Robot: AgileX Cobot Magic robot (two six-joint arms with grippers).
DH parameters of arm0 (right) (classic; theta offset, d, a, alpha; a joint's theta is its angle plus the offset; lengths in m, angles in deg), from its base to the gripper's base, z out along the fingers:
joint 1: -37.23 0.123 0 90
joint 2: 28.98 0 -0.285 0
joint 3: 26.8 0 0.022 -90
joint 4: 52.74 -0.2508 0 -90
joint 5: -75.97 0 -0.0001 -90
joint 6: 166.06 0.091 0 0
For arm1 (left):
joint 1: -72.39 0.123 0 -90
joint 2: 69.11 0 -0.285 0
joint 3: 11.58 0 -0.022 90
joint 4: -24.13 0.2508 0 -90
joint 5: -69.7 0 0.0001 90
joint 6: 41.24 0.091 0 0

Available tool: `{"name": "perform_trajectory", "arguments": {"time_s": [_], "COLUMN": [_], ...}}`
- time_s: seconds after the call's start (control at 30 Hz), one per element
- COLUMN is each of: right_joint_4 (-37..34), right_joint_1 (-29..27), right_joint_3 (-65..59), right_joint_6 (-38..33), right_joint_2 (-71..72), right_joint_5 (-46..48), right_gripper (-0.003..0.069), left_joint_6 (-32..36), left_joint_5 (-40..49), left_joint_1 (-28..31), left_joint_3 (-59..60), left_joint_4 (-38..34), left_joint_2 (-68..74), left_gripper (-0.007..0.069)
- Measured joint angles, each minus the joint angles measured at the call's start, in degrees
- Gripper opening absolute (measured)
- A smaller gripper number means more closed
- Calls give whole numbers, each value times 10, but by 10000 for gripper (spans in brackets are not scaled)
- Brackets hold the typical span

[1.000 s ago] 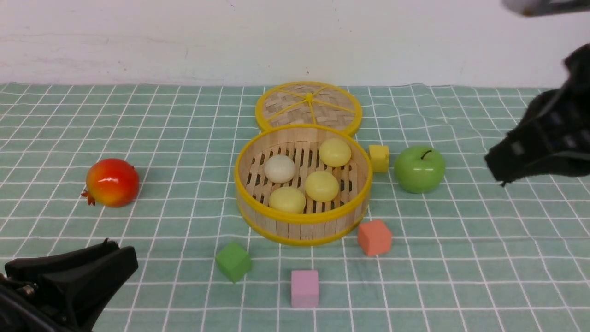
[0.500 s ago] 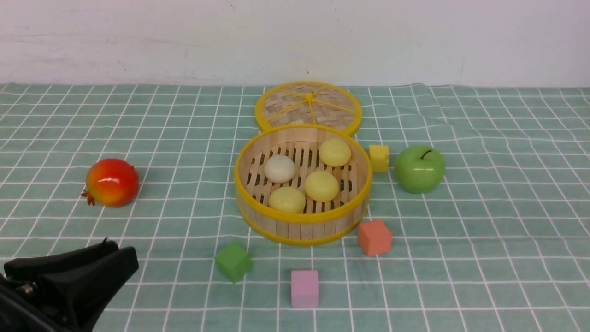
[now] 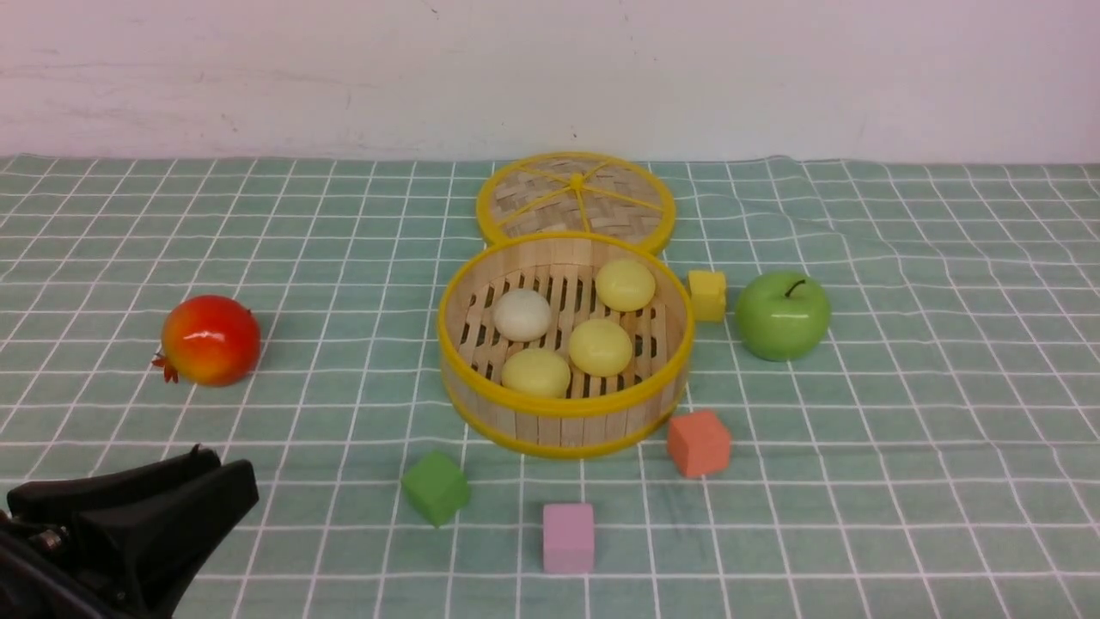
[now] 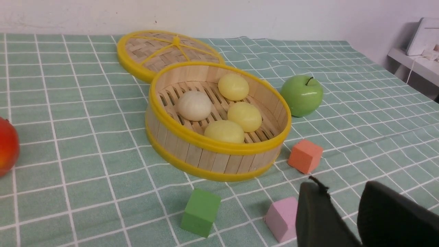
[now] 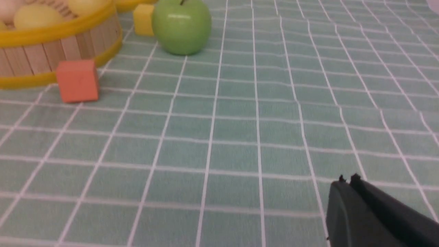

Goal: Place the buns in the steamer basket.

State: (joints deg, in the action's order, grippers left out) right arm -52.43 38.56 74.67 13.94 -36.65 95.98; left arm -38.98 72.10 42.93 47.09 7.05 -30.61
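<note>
The steamer basket (image 3: 563, 408) stands mid-table. It holds all four buns: one off-white (image 3: 522, 314) and three pale yellow (image 3: 625, 284), (image 3: 600, 346), (image 3: 535, 371). The basket (image 4: 205, 157) and the off-white bun (image 4: 194, 105) also show in the left wrist view. My left gripper (image 3: 225, 471) is held up in the air at the near left, open and empty (image 4: 341, 187), far from the basket. My right gripper (image 5: 348, 179) is out of the front view; its wrist view shows it shut and empty above bare cloth, to the right of the basket (image 5: 41, 51).
The woven lid (image 3: 574, 198) lies behind the basket. A green apple (image 3: 782, 315) and a yellow cube (image 3: 706, 294) sit to its right. An orange cube (image 3: 698, 443), a pink cube (image 3: 568, 537) and a green cube (image 3: 436, 487) lie in front. A red fruit (image 3: 210, 340) sits at the left.
My right arm, at the front view's right edge a second ago, has drawn back out of that view. The buns, the basket and my left arm have not moved.
</note>
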Motion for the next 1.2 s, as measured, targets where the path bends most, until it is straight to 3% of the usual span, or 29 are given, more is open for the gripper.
{"name": "perform_trajectory", "arguments": {"time_s": [0.97, 1.2], "right_joint_4": [2, 2], "right_joint_1": [0, 0], "right_joint_3": [2, 2], "right_joint_6": [0, 0], "right_joint_2": [5, 5], "right_joint_5": [10, 10], "right_gripper": [-6, -2], "left_joint_6": [6, 23], "left_joint_5": [0, -13], "left_joint_1": [1, 46], "left_joint_3": [0, 10], "left_joint_4": [3, 17], "left_joint_2": [1, -7], "left_gripper": [217, 217]}}
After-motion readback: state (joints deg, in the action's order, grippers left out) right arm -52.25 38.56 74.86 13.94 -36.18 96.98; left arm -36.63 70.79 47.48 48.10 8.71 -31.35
